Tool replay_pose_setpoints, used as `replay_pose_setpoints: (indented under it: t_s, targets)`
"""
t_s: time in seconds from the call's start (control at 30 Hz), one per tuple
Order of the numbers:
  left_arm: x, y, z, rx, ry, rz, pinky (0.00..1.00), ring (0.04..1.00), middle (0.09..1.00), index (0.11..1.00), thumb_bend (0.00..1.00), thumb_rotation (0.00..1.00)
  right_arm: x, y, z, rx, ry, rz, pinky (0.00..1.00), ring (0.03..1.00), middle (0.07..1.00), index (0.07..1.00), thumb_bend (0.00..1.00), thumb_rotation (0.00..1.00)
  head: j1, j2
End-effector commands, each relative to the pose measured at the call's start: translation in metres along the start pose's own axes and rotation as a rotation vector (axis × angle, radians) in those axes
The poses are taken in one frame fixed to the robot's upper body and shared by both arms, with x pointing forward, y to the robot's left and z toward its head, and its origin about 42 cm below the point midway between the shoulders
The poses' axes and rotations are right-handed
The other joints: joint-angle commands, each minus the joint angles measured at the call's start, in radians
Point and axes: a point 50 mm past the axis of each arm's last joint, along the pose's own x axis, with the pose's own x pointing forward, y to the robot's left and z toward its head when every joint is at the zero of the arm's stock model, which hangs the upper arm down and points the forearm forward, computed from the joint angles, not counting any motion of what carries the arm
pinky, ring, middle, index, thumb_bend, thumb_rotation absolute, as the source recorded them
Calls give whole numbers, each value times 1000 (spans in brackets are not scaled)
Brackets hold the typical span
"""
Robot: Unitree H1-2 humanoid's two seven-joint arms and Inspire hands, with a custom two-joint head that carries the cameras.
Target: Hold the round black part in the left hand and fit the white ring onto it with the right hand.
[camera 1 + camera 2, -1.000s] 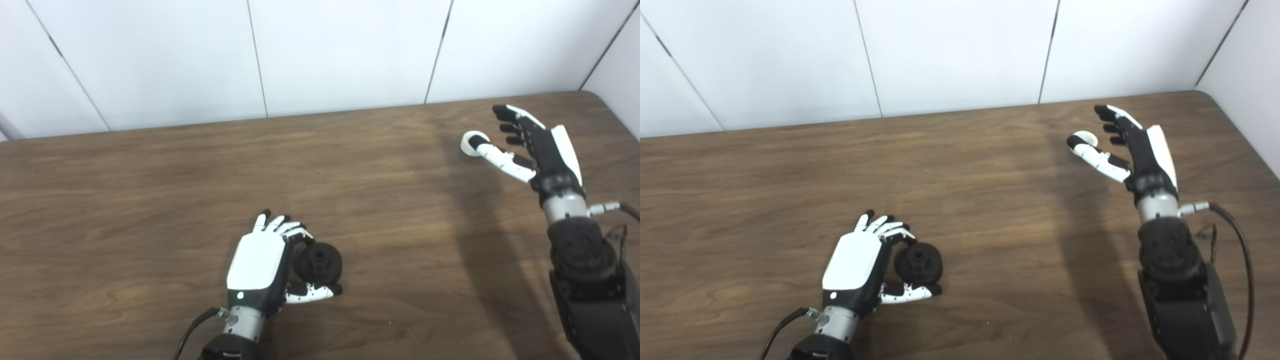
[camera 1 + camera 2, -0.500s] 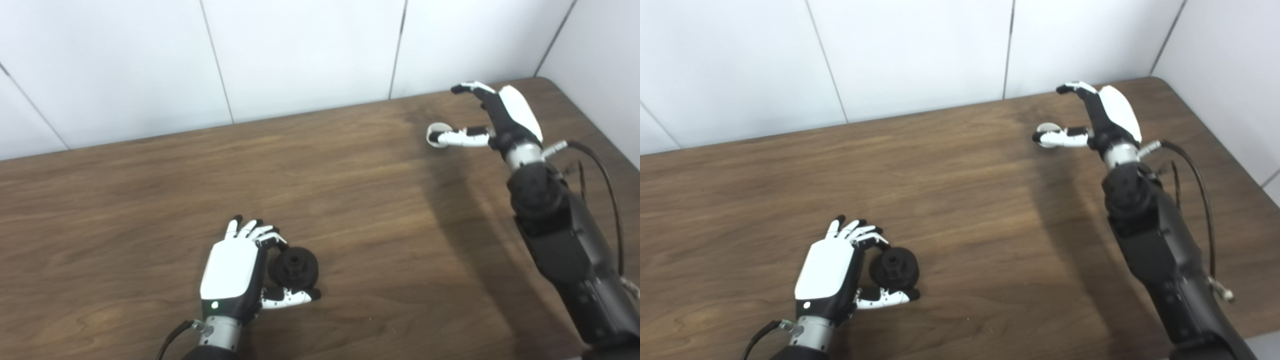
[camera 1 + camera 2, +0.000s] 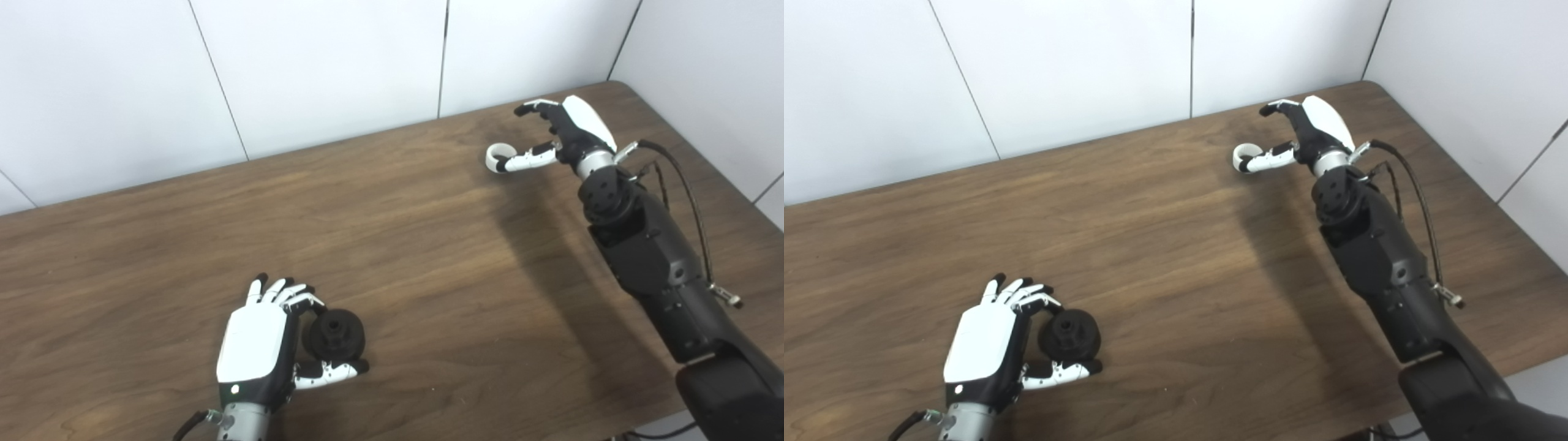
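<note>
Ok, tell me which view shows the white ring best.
The left eye view: the white ring shows its open centre beside the right hand thumb. The right eye view shows the same ring, slightly smaller.

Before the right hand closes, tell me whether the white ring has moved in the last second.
No. The white ring lies just as far right of the wall seam as before; the camera swung, not the ring.

A brown wood-grain table fills most of the view, its far right corner rounded. White panelled walls with thin dark seams stand behind it and along its right side.
</note>
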Motion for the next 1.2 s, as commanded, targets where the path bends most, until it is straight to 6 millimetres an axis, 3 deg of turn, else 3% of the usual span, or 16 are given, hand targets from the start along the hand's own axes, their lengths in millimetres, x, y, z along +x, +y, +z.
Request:
replay_pose_setpoints:
  t_s: [0.0, 0.4, 0.7, 1.17]
  targets:
    - [-12, -13, -18, 35, 62, -86, 1000, 891, 787, 485, 522, 55, 11, -29, 15, -41, -60, -76, 812, 895, 881, 777, 736, 211, -1, 0]
    - [-14, -15, -18, 49, 67, -86, 1000, 884, 783, 485, 523, 55, 24, -28, 15, -93, -31, -49, 819, 905, 884, 773, 757, 208, 5, -20]
    - [-16, -16, -17, 40, 67, -81, 1000, 883, 785, 485, 523, 54, 31, -22, 27, -169, -34, -5, 870, 923, 896, 767, 788, 246, 8, -21]
    - [-16, -16, -16, 39, 68, -74, 1000, 882, 783, 485, 523, 53, 39, -11, 34, -196, -32, 12, 898, 923, 891, 715, 800, 224, 18, -20]
